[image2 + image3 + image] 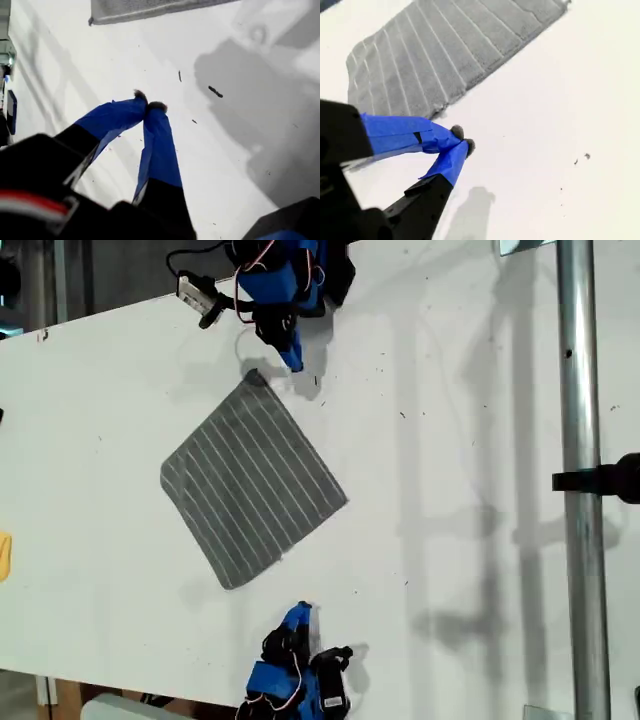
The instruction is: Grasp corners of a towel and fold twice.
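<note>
Towel (252, 482) flat on white table (450, 440), no legible writing

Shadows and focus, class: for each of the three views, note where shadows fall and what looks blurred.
Exterior view: sharp; soft grey shadows lie on the table beside the metal pole. First wrist view: a broad dark shadow on the white surface; my first gripper is slightly soft. Second wrist view: a small shadow below my second gripper; the towel is mildly blurred.
</note>
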`<control>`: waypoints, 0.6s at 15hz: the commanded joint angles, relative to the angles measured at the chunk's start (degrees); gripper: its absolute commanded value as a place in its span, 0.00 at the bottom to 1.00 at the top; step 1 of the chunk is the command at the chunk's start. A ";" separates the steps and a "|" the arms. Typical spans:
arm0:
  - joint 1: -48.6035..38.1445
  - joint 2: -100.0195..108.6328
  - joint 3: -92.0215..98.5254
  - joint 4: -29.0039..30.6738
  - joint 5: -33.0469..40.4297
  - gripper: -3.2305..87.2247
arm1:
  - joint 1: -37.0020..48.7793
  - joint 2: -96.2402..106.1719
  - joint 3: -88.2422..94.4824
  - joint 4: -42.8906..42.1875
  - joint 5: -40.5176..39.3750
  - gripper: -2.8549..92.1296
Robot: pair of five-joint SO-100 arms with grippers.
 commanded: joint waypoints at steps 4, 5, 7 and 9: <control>3.96 -40.34 -31.29 -9.58 3.16 0.00 | 9.23 -18.46 -21.01 0.97 -13.97 0.03; 5.27 -47.46 -36.91 -9.93 3.69 0.00 | 12.13 -21.62 -23.91 1.41 -17.31 0.03; 7.38 -60.21 -47.37 -11.16 4.57 0.00 | 18.98 -29.18 -30.94 1.67 -24.08 0.03; 8.53 -72.42 -59.41 -11.07 7.38 0.00 | 25.84 -38.85 -39.90 2.11 -30.50 0.03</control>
